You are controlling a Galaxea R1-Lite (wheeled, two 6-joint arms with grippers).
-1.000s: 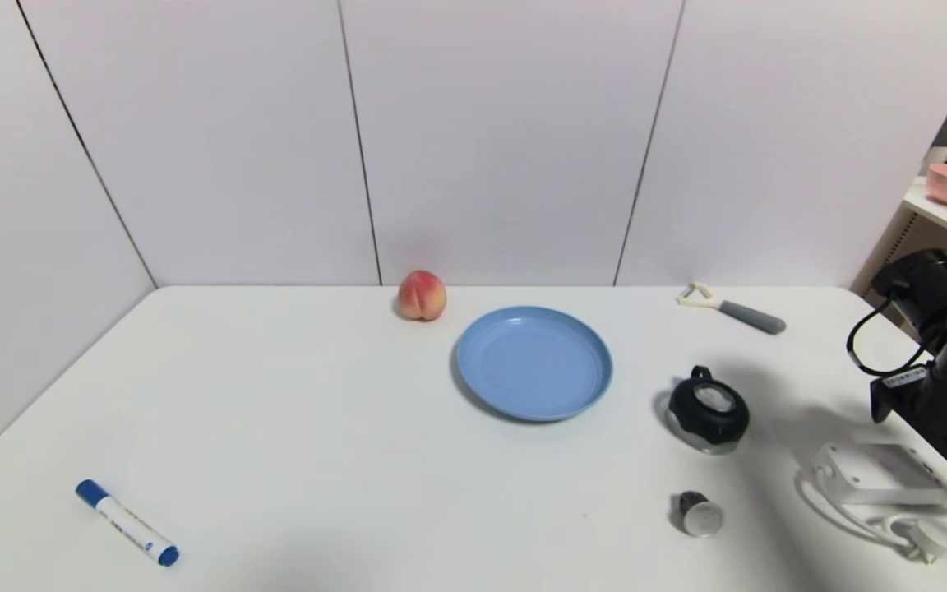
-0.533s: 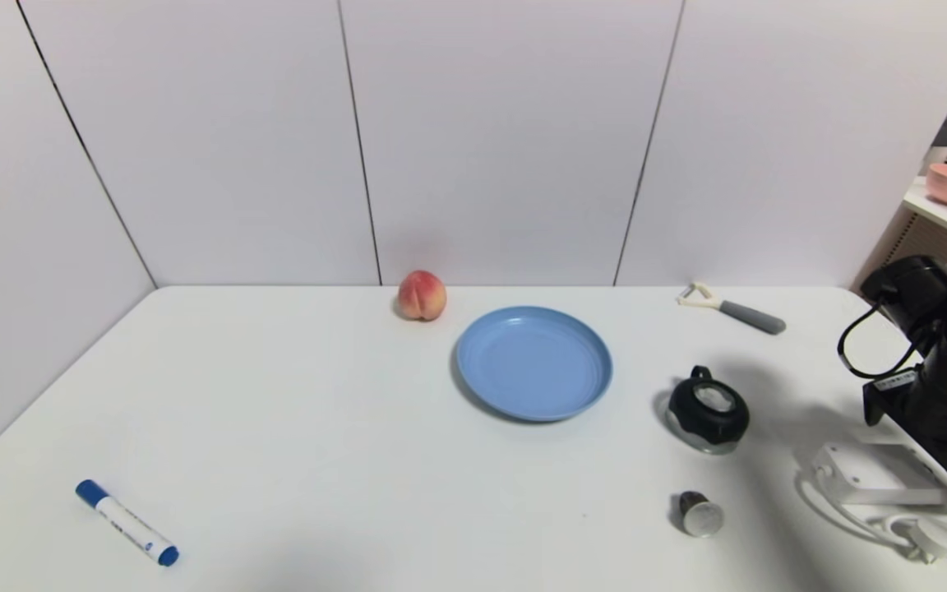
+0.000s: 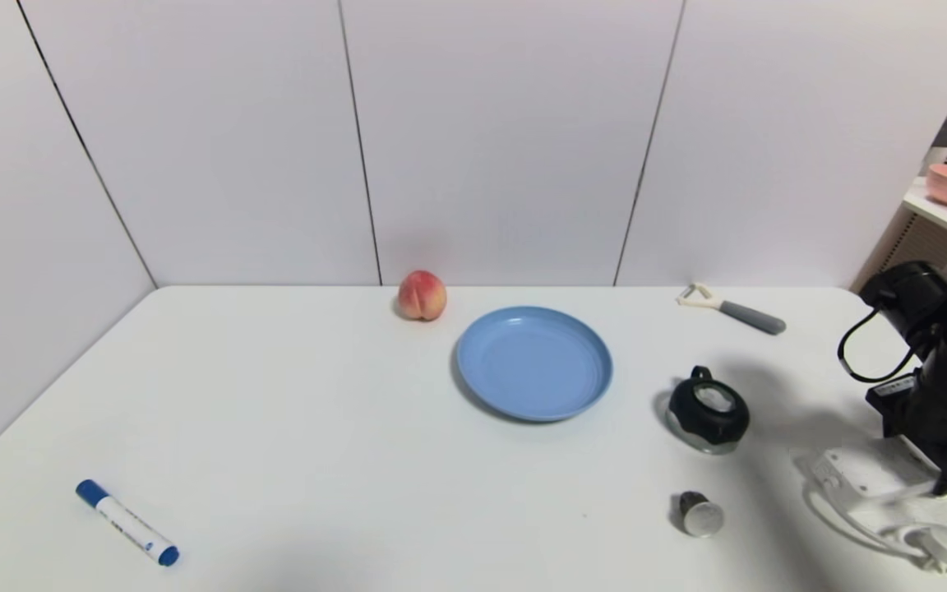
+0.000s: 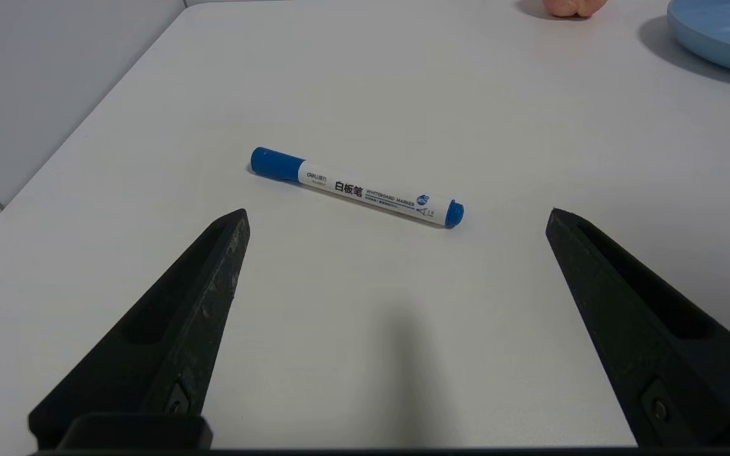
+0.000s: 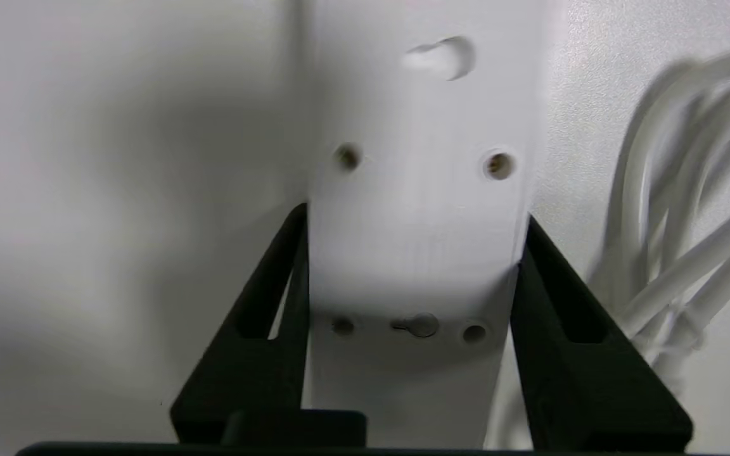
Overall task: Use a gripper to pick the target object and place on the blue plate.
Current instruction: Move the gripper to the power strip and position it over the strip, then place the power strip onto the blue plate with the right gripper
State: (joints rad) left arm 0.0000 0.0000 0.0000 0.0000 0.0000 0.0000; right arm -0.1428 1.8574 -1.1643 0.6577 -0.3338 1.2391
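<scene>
Right now I have the right gripper (image 5: 412,221) down at the near right corner of the tabletop (image 3: 317,411), its two black fingers (image 5: 263,316) pressed against the long sides of the power strip (image 5: 416,190), so the white body sits squarely between them and is clamped. From the head view, the power strip (image 3: 864,475) pokes out from under the gripper (image 3: 946,473) toward the middle of the tabletop, with its bundled white cable (image 3: 926,543) lying just beside it on the near side. The blue plate (image 3: 534,363) sits well apart, toward the centre, with a peach (image 3: 422,295) close behind it. My left gripper (image 4: 397,215) hangs idle over the near left area, fingers spread wide, with the marker (image 4: 357,187) lying beyond the tips.
</scene>
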